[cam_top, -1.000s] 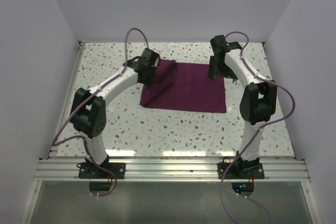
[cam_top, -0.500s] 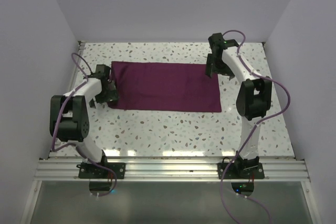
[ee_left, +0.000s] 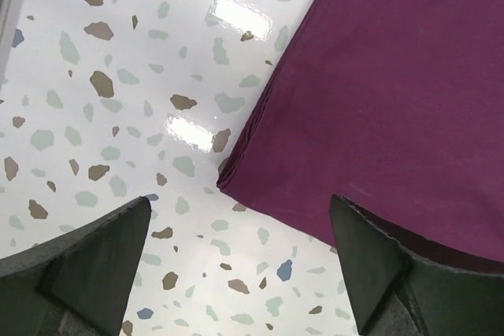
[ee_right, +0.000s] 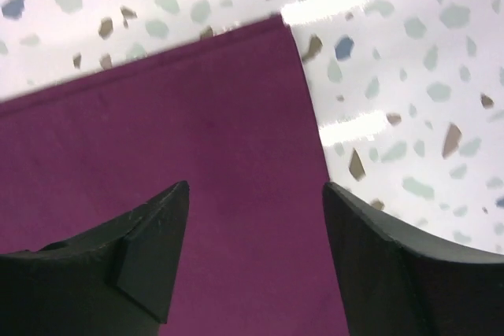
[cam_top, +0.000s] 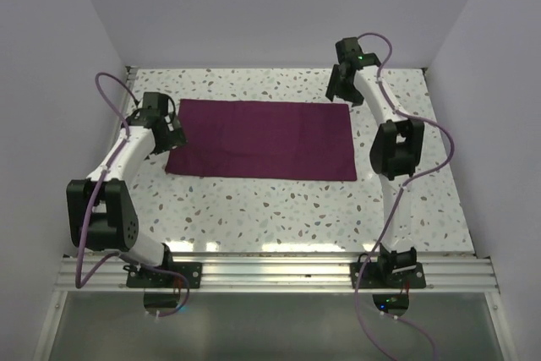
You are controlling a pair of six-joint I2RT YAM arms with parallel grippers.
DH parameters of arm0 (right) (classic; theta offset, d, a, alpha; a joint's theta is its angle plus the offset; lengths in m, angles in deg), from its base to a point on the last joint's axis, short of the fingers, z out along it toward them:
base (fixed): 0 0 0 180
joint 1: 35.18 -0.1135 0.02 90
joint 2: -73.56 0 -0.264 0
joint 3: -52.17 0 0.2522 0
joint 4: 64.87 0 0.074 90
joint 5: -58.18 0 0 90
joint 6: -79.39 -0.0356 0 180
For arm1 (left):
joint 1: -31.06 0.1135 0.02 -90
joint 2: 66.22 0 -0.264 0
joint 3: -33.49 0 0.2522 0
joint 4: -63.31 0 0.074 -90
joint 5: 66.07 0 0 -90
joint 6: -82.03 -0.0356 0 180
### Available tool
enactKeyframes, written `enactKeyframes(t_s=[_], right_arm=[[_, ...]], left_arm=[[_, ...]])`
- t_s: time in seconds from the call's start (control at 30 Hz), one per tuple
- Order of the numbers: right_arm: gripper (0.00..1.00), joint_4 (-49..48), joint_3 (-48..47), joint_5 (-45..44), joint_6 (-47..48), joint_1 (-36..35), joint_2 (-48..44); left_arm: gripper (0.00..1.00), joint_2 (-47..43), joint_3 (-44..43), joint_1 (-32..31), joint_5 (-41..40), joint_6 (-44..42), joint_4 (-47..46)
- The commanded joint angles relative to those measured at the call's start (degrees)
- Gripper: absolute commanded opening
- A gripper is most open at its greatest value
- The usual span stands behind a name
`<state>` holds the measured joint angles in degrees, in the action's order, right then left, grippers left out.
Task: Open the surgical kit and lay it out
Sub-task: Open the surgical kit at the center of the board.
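Wrap, maroon cloth: spread flat as a wide rectangle on far half of speckled table, between the two grippers. Left gripper at left edge of cloth: jaws spread wide, pinching nothing, one corner of layered cloth below the gap in wrist view. Right gripper over far right corner: jaws likewise apart, empty, cloth edge running under the gap.

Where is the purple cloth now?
The purple cloth lies flat on the table in the top view, with the left hand at its left edge and the right hand at its far right corner.
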<state>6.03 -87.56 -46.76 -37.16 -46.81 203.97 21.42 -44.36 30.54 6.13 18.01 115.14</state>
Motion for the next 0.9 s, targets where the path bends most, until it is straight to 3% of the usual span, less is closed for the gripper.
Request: enactKeyframes(t_s=[0.0,0.57,0.67,0.7,0.77,0.8,0.87], right_arm=[[0.69,0.2,-10.2,-0.1,-1.4,1.4,7.1],[0.51,-3.1,-18.0,-0.4,-2.3,3.7,19.6],[0.43,-3.0,-17.8,-0.3,-2.4,3.7,20.4],[0.35,-3.1,-17.8,-0.4,-2.4,3.7,20.5],[0.3,-2.8,-17.7,-0.6,-2.3,3.7,20.5],[0.21,-2.8,-17.7,-0.8,-2.2,3.8,20.4],[0.16,-2.7,-17.3,-1.1,-2.2,4.0,19.8]], left_arm=[[1.0,-1.5,-1.6,-0.2,0.1,0.1,1.9],[1.0,-1.3,-3.6,-0.2,-0.7,0.4,5.8],[0.99,-0.5,-4.1,-0.2,-0.7,0.5,5.8],[0.99,-0.4,-4.1,-0.2,-0.7,0.5,5.7],[0.99,0.3,-4.2,-0.2,-0.7,0.5,5.5],[0.99,0.5,-4.3,-0.2,-0.6,0.6,5.4],[0.99,1.1,-4.3,-0.2,-0.2,0.6,5.1]])
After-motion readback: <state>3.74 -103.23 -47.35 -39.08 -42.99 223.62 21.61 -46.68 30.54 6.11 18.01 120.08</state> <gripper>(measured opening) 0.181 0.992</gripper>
